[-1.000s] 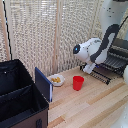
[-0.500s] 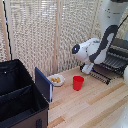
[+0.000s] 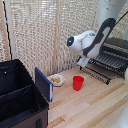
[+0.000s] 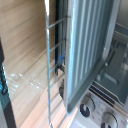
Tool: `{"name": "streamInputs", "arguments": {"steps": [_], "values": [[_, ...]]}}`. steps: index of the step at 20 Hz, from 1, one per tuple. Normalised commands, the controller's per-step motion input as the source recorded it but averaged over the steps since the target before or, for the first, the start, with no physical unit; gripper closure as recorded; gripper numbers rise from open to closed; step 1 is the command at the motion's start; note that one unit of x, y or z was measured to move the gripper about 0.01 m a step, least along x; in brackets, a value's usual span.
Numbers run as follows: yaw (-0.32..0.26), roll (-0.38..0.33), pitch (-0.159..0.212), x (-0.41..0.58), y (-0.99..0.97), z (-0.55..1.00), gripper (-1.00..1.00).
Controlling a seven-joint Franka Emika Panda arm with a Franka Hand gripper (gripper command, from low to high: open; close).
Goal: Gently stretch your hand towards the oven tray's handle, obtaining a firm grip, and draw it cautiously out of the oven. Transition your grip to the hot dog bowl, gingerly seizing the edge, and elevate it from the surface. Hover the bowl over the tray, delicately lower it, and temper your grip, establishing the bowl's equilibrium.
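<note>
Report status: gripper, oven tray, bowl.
Gripper at the oven front, fingers hidden, state unclear. Oven tray visible above the dropped door. Hot dog bowl on table beside red cup, untouched.

A small boxy dark metal toaster oven sits at the right edge of the exterior view, in its middle band. Its hinged glass door hangs down in front. The dark wire rack tray sticks out of the oven's front, above the door. The white robot arm stands just left of the oven. A red plastic cup stands at frame centre on the pale wooden table. A shallow white round bowl lies just beside it, to its left. A large black open case fills the lower left.
</note>
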Motion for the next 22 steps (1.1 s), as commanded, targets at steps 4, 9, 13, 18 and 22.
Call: {"name": "streamInputs", "arguments": {"steps": [4,9,13,18,22], "values": [[-0.242,0.113,0.001,0.190,0.19,0.57,-1.00],[-0.230,0.194,0.006,0.190,0.20,0.38,-1.00],[-0.194,0.239,0.002,0.251,0.26,0.28,-1.00],[-0.170,0.262,0.000,0.273,0.31,0.22,-1.00],[-0.170,0.259,-0.001,0.224,0.34,0.24,-1.00]]}}
